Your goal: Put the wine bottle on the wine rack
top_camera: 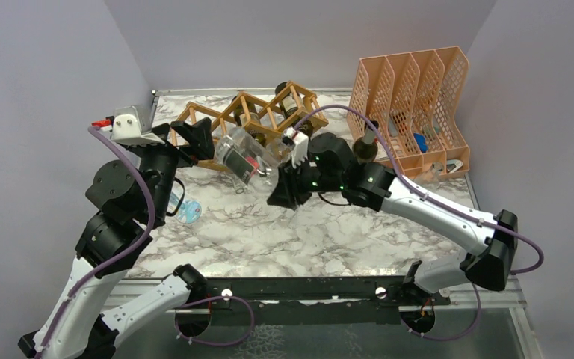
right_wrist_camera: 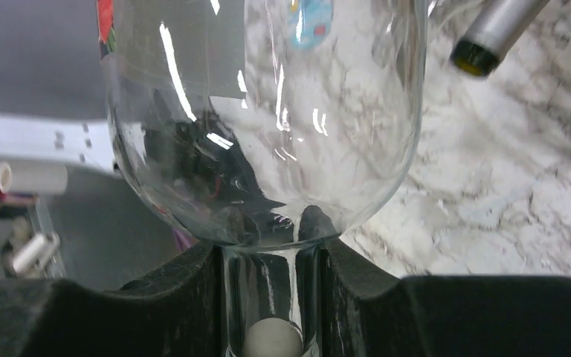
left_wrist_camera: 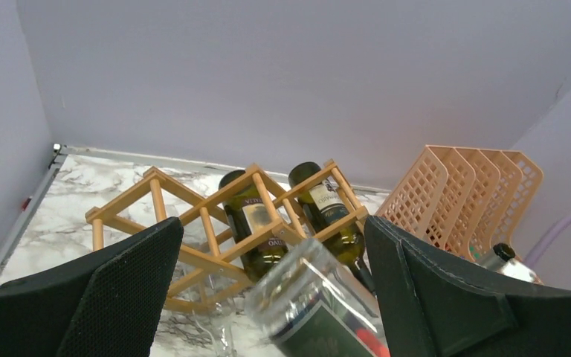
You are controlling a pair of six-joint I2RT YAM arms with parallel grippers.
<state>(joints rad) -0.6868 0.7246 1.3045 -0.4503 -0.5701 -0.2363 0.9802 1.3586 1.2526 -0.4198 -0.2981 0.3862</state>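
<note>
So the right hand [right_wrist_camera: 271, 256] is clamped on the wine bottle [top_camera: 243, 158] neck, left hand [top_camera: 194, 138] apart; bottle's not in the wine rack [top_camera: 248, 112] yet.

Glossy clear glass wine bottle [right_wrist_camera: 268, 126], matt wooden wine rack [left_wrist_camera: 207, 222], marble-look table [top_camera: 306, 232].

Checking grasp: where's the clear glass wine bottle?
Top view, centre-left: clear glass wine bottle, tilted, in front of the light-brown wooden lattice rack, neck in the right gripper.

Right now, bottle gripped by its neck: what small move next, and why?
Probably ease the clear bottle toward the empty left cells of the wine rack: the right gripper holds it short of them, and dark bottles fill the right cells.
</note>
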